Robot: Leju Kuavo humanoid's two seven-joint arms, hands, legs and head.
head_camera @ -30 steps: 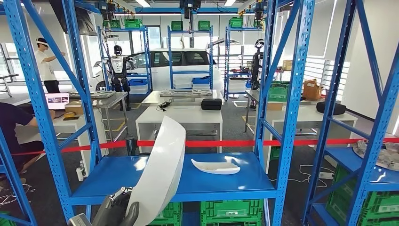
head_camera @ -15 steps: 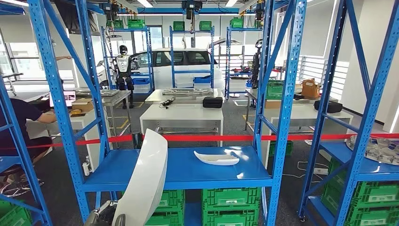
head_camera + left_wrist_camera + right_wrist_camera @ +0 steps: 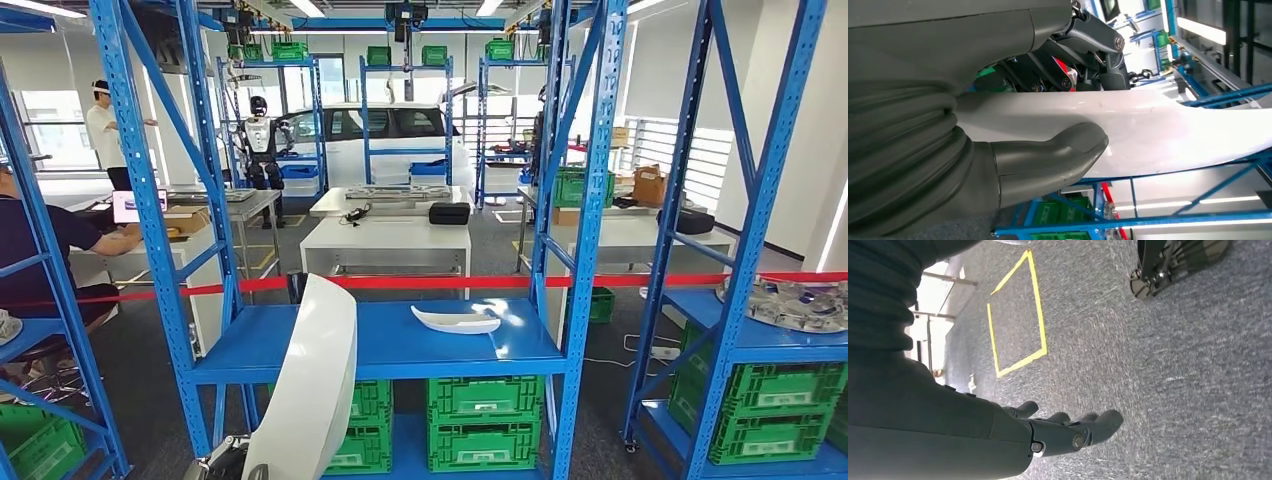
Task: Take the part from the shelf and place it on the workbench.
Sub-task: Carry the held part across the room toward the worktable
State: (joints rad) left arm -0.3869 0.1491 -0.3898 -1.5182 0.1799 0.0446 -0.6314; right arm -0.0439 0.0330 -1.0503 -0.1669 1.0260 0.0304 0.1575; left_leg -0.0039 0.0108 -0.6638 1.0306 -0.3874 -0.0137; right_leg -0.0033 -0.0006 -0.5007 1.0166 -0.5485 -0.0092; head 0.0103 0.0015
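Part lifted off shelf, carry to bench pending.

We find the left robot hand (image 3: 998,165) gripping the long white part (image 3: 310,400), held upright at lower centre-left, in front of the blue shelf (image 3: 390,350); right robot hand (image 3: 1068,432) hangs open over grey carpet. We advise a firm, level grip turning toward the white bench (image 3: 385,240) at centre.

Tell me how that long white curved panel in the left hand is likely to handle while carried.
The white panel looks glossy, so it may slip in the left hand. It is long and thin, gripped near one end, so it will probably sway or flex. It holds its curve upright, so it seems fairly stiff and light.
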